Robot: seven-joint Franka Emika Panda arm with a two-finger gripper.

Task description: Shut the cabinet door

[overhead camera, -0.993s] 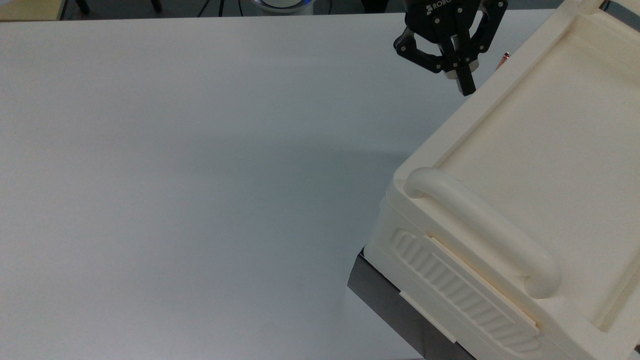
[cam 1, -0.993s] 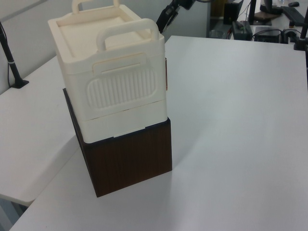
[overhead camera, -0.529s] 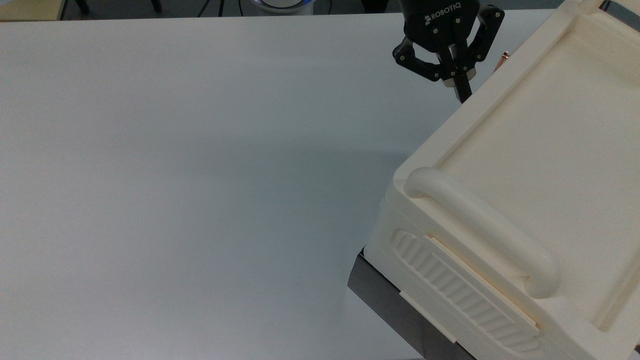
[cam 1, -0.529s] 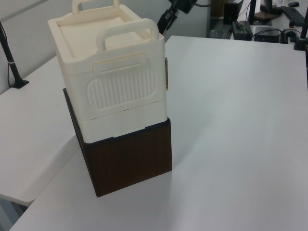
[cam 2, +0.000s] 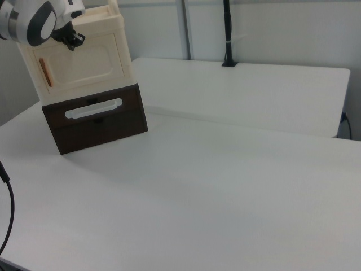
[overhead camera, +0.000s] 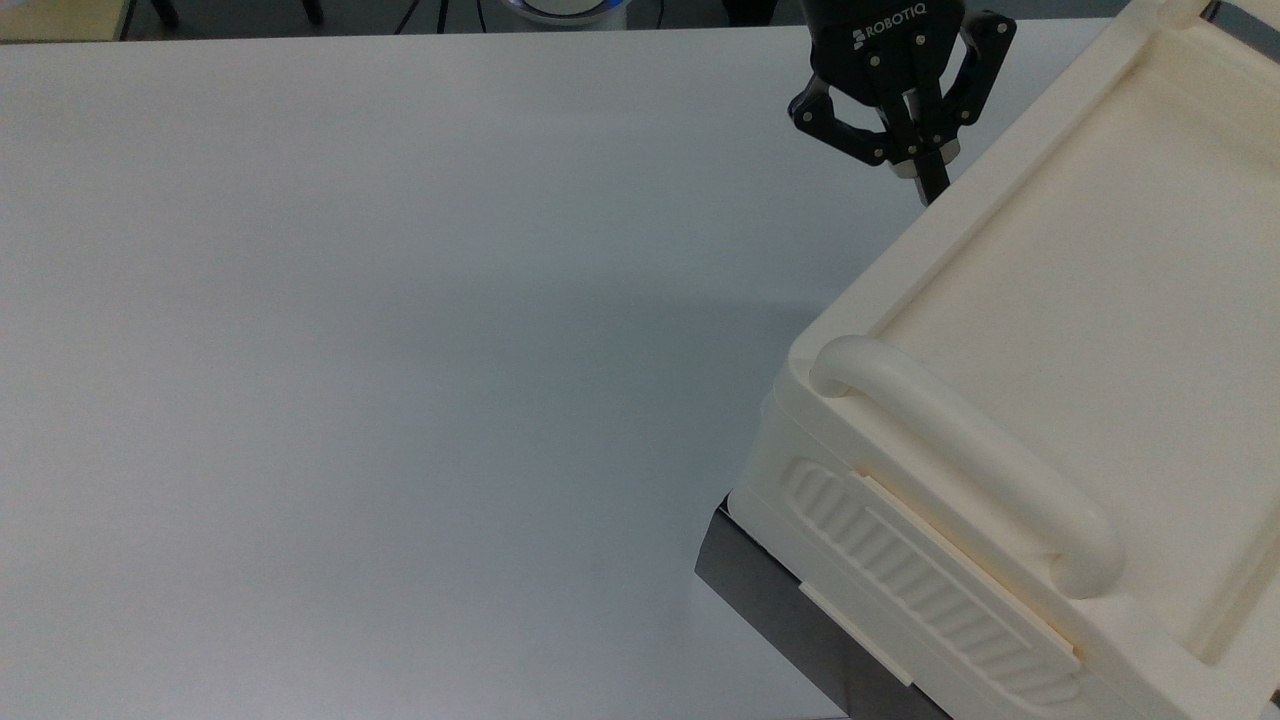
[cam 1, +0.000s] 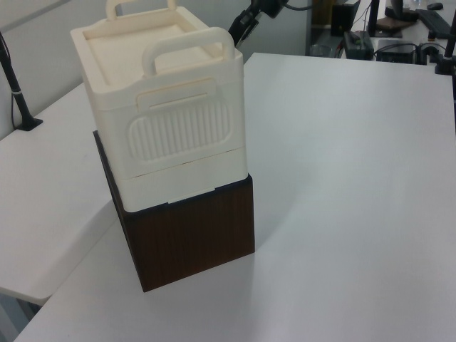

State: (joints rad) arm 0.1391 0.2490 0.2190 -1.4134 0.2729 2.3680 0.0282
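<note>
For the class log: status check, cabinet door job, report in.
Gripper shut, tip against the cabinet near its top edge. Cabinet door looks flush, handle at the right view's left. Nothing in the way.

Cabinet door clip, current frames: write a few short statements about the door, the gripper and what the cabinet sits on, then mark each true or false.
1. The cabinet door lies flush with the cabinet front. True.
2. The cabinet stands directly on the table. False: it sits on a dark brown box.
3. The gripper is beside the cabinet's upper edge. True.
4. The door's orange handle lies horizontal. False: it stands vertical.
5. The gripper holds the orange handle. False: it is apart from it.
</note>
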